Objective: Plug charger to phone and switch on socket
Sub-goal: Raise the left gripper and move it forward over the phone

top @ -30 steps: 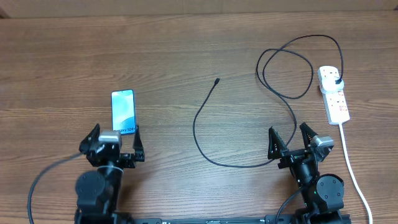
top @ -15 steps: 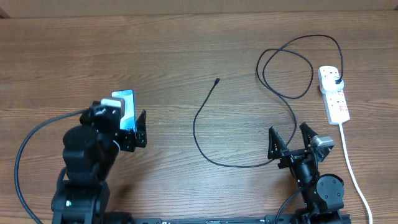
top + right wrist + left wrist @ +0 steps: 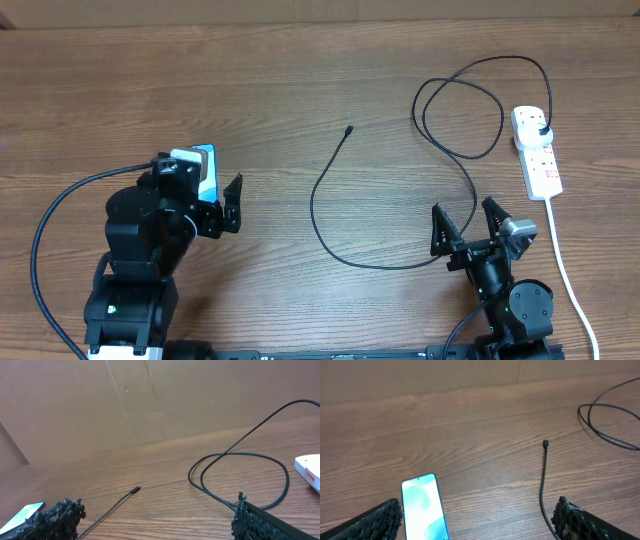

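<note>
The phone (image 3: 206, 162), with a blue-teal screen, lies flat at the left, mostly covered by my left arm in the overhead view. In the left wrist view the phone (image 3: 422, 507) lies just inside the left finger of my open, empty left gripper (image 3: 475, 530), which shows overhead too (image 3: 200, 195). The charger cable (image 3: 315, 205) loops across the middle, and its connector tip (image 3: 348, 130) lies free on the wood, also in the left wrist view (image 3: 546, 443). Its plug head (image 3: 543, 132) sits in the white socket strip (image 3: 538, 160). My right gripper (image 3: 468, 228) is open and empty, close behind the cable's near curve.
The strip's thick white cord (image 3: 565, 265) runs down the right side, past my right arm. A cardboard wall (image 3: 150, 400) stands along the far table edge. The right wrist view shows the cable loops (image 3: 240, 467) and a corner of the strip (image 3: 310, 470).
My left arm has moved forward over the phone, covering its near part, fingers still open. The right arm, cable and strip have not moved.
</note>
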Motion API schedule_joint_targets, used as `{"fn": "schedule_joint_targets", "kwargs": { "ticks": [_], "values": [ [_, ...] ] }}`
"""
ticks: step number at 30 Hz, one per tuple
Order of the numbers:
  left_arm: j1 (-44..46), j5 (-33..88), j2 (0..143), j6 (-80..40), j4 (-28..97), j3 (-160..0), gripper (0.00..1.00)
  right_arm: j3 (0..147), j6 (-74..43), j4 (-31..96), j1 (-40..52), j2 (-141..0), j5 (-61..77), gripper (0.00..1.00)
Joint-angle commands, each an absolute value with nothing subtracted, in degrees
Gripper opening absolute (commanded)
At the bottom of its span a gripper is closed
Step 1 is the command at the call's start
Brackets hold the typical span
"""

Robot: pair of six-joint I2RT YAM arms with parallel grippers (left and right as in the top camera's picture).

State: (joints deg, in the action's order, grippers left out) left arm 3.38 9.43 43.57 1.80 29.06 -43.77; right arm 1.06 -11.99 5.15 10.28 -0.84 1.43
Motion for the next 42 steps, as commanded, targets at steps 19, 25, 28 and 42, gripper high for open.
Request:
{"fn": "schedule_joint_targets", "kwargs": {
  "ticks": [19, 25, 28, 42],
  "values": [
    [3.3, 16.1, 46.3, -7.0, 29.3, -45.3, 1.0, 0.5, -11.9, 4.8, 10.8, -0.3, 0.9, 1.0],
    [3.3, 15.6, 53.8, -7.3, 28.5, -48.5, 1.0, 0.5, -11.9, 4.8, 10.8, -0.3, 0.9, 1.0],
    [3.3, 14.4, 56.9, -7.3, 28.9, -51.2, 1.0, 0.4, -11.9, 4.8, 10.8, -0.3, 0.9, 1.0],
    [3.3, 14.9, 60.0, -7.3, 36.4, -54.2, 1.0, 0.4, -11.9, 4.8, 10.8, -0.3, 0.9, 1.0]
  ]
}}
